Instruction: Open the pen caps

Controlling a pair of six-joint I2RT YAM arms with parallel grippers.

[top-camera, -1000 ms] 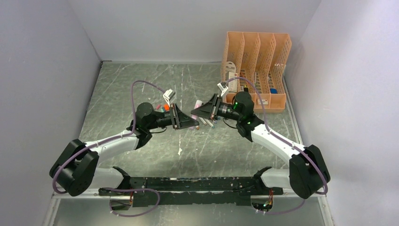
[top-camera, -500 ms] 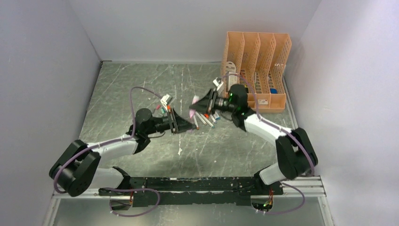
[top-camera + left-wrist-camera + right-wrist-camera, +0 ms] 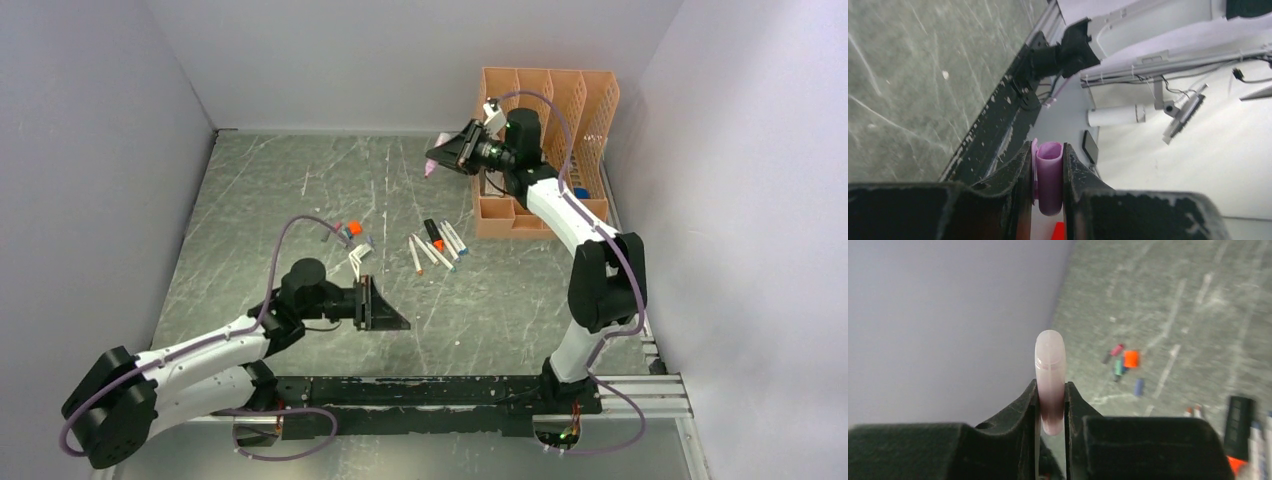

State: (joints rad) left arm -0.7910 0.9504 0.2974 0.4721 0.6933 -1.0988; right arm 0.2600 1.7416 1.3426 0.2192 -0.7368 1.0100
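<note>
Two grippers, each closed tight on one small piece.
Left gripper (image 3: 1048, 152) pinches a purple cap (image 3: 1049, 182) near the front edge of the table (image 3: 280, 190); right gripper (image 3: 1050, 390) clamps a pale pink pen (image 3: 1050, 357) beside the orange rack (image 3: 545, 95). Both pieces' lower ends are visible in front of the fingers. Other pens (image 3: 437, 243) and loose caps (image 3: 350, 230) lie on the table between the arms.

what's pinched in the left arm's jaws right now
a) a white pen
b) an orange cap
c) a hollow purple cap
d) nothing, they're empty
c: in the left wrist view a hollow purple cap sits clamped between the left jaws, with its open end showing.
</note>
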